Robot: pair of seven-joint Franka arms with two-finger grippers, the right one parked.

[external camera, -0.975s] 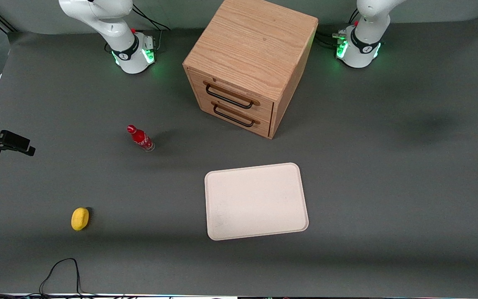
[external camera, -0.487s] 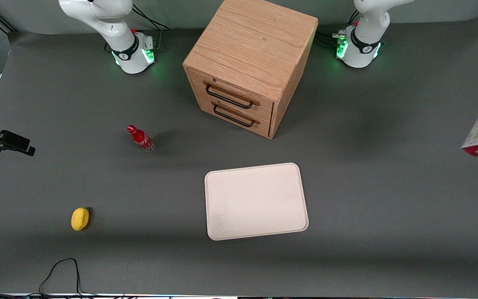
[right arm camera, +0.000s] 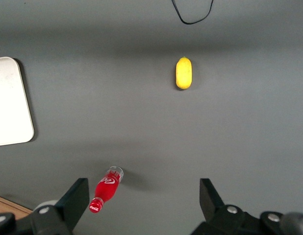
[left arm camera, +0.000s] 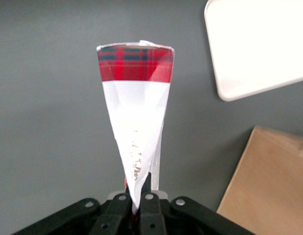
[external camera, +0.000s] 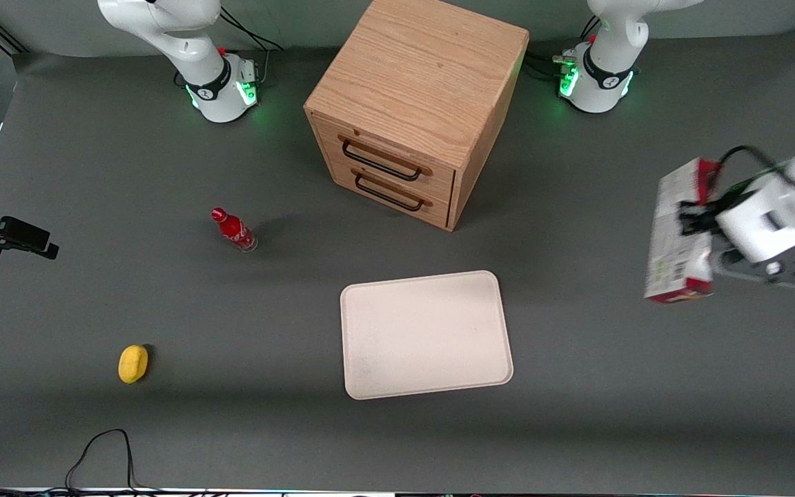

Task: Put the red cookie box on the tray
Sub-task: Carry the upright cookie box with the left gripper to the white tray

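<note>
Your tabletop (external camera: 611, 386) is plain dark grey. From left to right in the front view you have a yellow fruit (external camera: 132, 363), a red soda bottle (external camera: 233, 229), a wooden drawer cabinet (external camera: 415, 103), the empty tray (external camera: 426, 334), then the red cookie box (external camera: 677, 231), held in the air toward the working arm's end. The pincer (left arm camera: 137, 200) is clamped on its thin edge. Judge it light, thin card: it could swing or crush, so keep the grip mid-length.
</note>
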